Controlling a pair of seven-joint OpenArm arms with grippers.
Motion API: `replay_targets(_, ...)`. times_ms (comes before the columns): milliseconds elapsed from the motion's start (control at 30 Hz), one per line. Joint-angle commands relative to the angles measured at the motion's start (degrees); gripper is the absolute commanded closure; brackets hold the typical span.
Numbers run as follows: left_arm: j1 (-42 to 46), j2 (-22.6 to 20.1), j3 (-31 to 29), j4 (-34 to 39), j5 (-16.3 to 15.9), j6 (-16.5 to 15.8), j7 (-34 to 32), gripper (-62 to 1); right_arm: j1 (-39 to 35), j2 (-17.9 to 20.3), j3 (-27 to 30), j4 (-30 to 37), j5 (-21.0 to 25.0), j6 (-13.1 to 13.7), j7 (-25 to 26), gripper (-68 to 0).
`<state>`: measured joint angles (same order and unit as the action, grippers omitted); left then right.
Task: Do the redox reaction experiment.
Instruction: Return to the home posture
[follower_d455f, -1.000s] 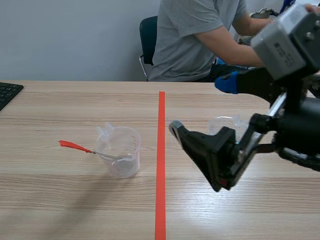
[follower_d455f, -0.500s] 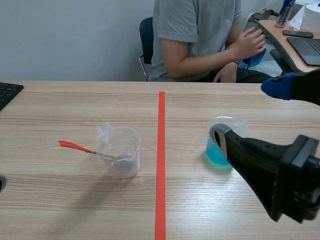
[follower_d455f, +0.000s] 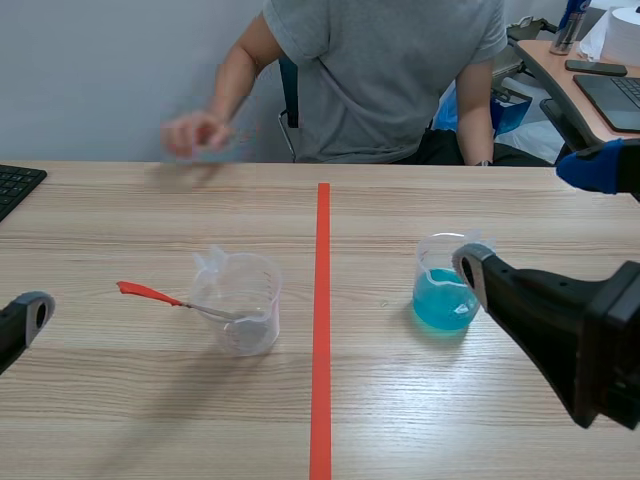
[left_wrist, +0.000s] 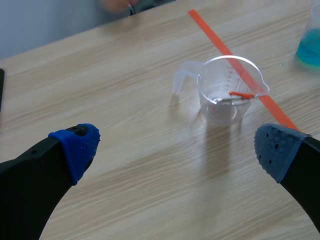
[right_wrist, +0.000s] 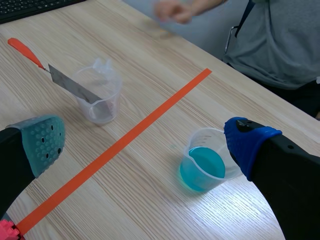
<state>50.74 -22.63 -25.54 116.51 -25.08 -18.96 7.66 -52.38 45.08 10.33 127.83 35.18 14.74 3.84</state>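
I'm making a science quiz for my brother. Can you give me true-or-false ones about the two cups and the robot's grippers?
1. The blue liquid is in the beaker right of the tape line. True.
2. The right gripper is holding the beaker. False: the right gripper is open, gripping nothing.
3. A red-handled spatula leans in the clear cup. True.
4. The left gripper is shut. False: the left gripper is open.

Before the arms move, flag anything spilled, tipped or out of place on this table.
No spill or damage shows. Both the clear cup and the cup of blue liquid stand upright. One oddity: the red-handled spatula leans in the clear cup, its handle jutting well past the rim.
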Motion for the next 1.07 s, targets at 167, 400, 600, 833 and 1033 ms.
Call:
replay_targets(167, -3.3, -2.1, 1.6, 0.1, -0.4, 0.1, -0.1, -62.3, 0.8, 0.0, 0.1, 0.4, 0.4, -0.2, 1.0, -67.9)
replay_targets(400, -3.3, -4.4, 3.4, 0.1, -2.3, 0.2, -0.3, -62.3, 0.8, 0.0, 0.1, 0.4, 0.4, -0.2, 1.0, -67.9)
replay_targets(600, -3.3, -4.4, 3.8, 0.1, -2.3, 0.2, -0.3, -62.3, 0.8, 0.0, 0.1, 0.4, 0.4, -0.2, 1.0, -67.9)
replay_targets(833, -3.3, -4.4, 3.8, 0.0, -2.3, 0.2, -1.3, -62.3, 0.8, 0.0, 0.1, 0.4, 0.4, -0.2, 1.0, -67.9)
replay_targets(1033, -3.3, -4.4, 3.8, 0.0, -2.3, 0.2, -6.0, -62.3, 1.0, 0.0, 0.1, 0.4, 0.4, -0.2, 1.0, -67.9)
